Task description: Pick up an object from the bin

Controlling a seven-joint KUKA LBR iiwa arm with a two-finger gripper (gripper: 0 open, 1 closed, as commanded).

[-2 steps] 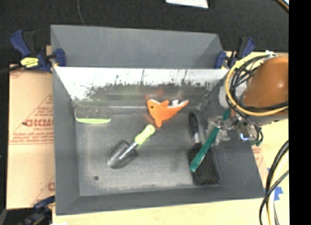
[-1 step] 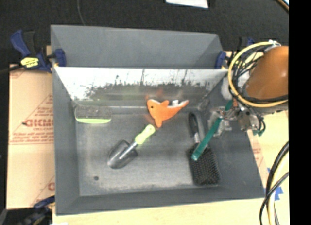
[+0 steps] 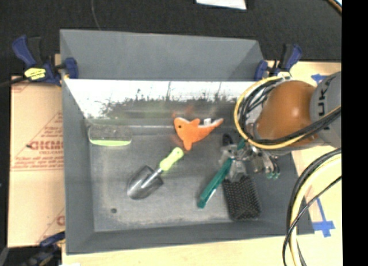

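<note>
Currently, the bin point(image 3: 161, 52) holds a few loose items, all logged here against the trowel point(image 3: 150, 176). It lies near the middle of the floor, silver blade low-left and lime-green handle pointing up-right.

Well left of the trowel and higher, close to the back wall, lies a clear strip point(image 3: 109, 136) with a green edge. It is flat and apart from everything else.

Up-right of the trowel, just past the tip of its handle, sits an orange toy point(image 3: 191, 130), fish-like in outline. Whether it touches the handle cannot be told.

Right of the trowel and apart from it lies a teal tool point(image 3: 211, 189), slender, slanting from low-left to up-right. Its upper end runs beneath the end effector point(image 3: 242, 158), which sits low in the bin, right of the trowel. Whether the end effector is open or closed cannot be told, nor whether it grips the tool.

Further right of the trowel, just beside the teal tool and directly below the end effector, lies a black pad point(image 3: 241, 197), dark, textured and slightly tilted. Whether pad and tool are one piece cannot be told.

Farthest right of the trowel, the arm's orange cover point(image 3: 287, 110), ringed by cables, overhangs the bin's right wall.
</note>
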